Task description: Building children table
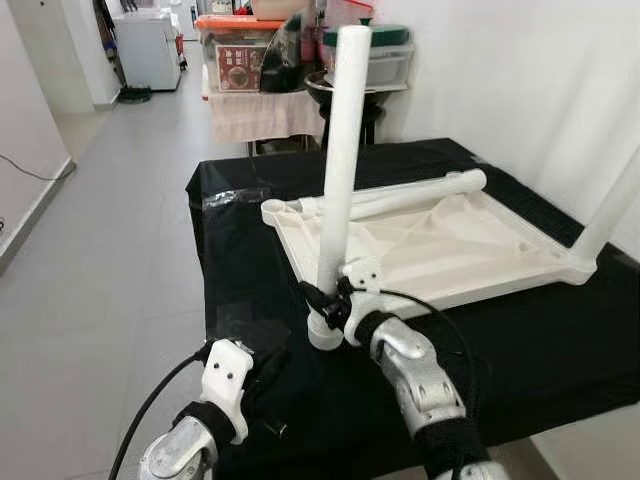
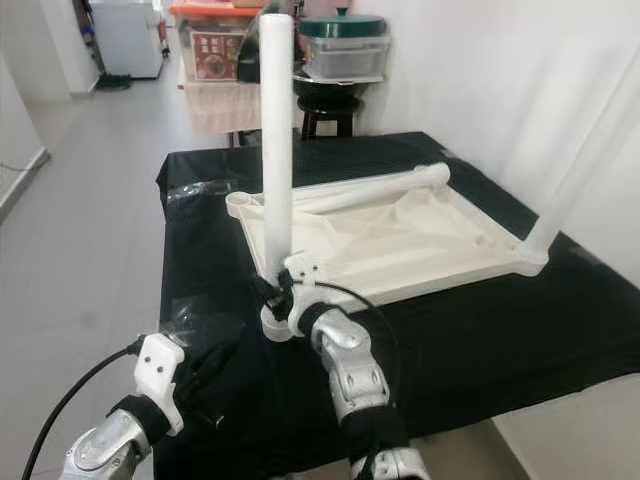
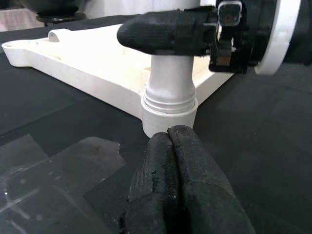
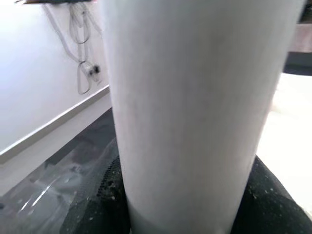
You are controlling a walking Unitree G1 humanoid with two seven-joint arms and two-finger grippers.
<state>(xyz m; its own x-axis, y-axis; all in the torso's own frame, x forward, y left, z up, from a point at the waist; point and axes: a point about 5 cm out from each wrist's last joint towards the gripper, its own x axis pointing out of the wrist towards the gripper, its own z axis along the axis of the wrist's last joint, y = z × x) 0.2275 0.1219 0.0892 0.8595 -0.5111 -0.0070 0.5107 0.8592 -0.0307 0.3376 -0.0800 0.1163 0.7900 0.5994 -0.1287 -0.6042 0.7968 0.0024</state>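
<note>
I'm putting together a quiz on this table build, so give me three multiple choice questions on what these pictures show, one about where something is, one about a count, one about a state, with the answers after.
1. Where does the loose white leg lie?
A. On the floor
B. Across the far part of the upturned tabletop
C. In the left gripper

2. How many legs stand up from corners of the tabletop?
A. None
B. Two
C. Four

3. What is the right gripper doing?
A. Shut on the near upright leg
B. Open above the black cloth
C. Holding a storage box

Answers: 1 B, the leg rests flat along the tabletop's far edge. 2 B, the near upright leg stands at the front corner and another leg rises at the right corner. 3 A, its fingers clasp the leg just above the socket, while the left gripper is shut, holding nothing, by the socket.
</note>
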